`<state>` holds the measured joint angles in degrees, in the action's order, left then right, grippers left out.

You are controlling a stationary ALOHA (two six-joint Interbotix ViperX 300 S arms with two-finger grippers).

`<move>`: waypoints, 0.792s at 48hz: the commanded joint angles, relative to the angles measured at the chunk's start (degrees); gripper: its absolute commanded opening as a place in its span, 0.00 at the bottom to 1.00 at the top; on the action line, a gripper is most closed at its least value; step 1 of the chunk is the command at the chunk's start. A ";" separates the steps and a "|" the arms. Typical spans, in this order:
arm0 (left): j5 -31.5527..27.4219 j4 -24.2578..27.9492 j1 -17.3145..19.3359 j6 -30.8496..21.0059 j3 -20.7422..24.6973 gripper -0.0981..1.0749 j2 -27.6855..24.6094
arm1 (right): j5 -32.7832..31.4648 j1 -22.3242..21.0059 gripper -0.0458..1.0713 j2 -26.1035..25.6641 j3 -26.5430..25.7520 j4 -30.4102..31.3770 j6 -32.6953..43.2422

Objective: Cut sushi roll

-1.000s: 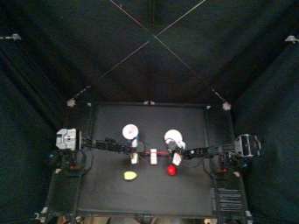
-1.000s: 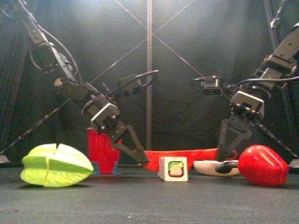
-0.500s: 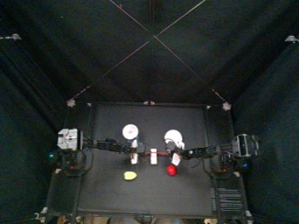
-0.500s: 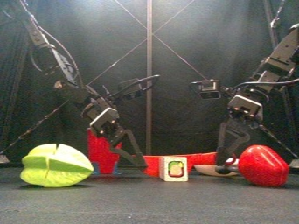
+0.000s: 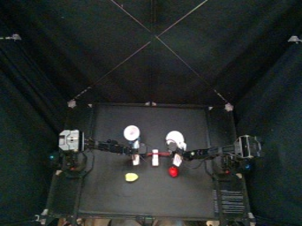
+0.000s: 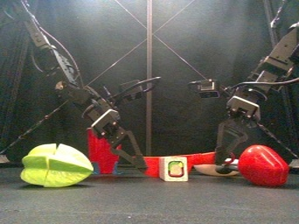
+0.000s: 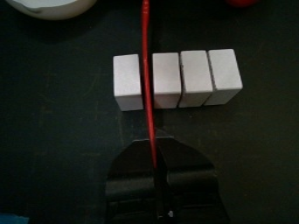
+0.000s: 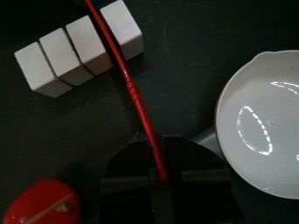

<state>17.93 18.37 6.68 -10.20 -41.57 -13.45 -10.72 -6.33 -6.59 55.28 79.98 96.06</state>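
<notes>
The left gripper [image 7: 159,175] held a thin red blade [image 7: 147,79] down between the sushi roll's four white pieces mid-table. Nearby, the white bowl [image 8: 260,114] held nothing visible.

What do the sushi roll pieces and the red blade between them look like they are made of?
The sushi roll pieces look like hard plastic or painted wood toy blocks: flat matte white faces, square edges, clean gaps. The red blade, held by the left gripper, looks like thin glossy plastic: uniform red, seen edge-on, bowed in the right wrist view. The white bowl looks like glazed ceramic or glossy plastic, judging by its highlights.
</notes>
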 commanded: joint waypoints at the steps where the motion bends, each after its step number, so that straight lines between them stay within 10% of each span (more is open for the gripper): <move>1: 0.44 0.18 -0.53 -0.18 1.93 0.26 0.53 | -2.02 -1.49 0.29 -0.97 -3.08 0.09 0.53; 38: 0.79 0.44 0.35 -0.09 2.46 0.26 4.04 | -4.75 -2.20 0.29 -3.87 -4.83 0.26 0.44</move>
<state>17.84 18.46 8.96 -10.11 -41.31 -12.39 -14.06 -6.42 -7.03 53.88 80.07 96.06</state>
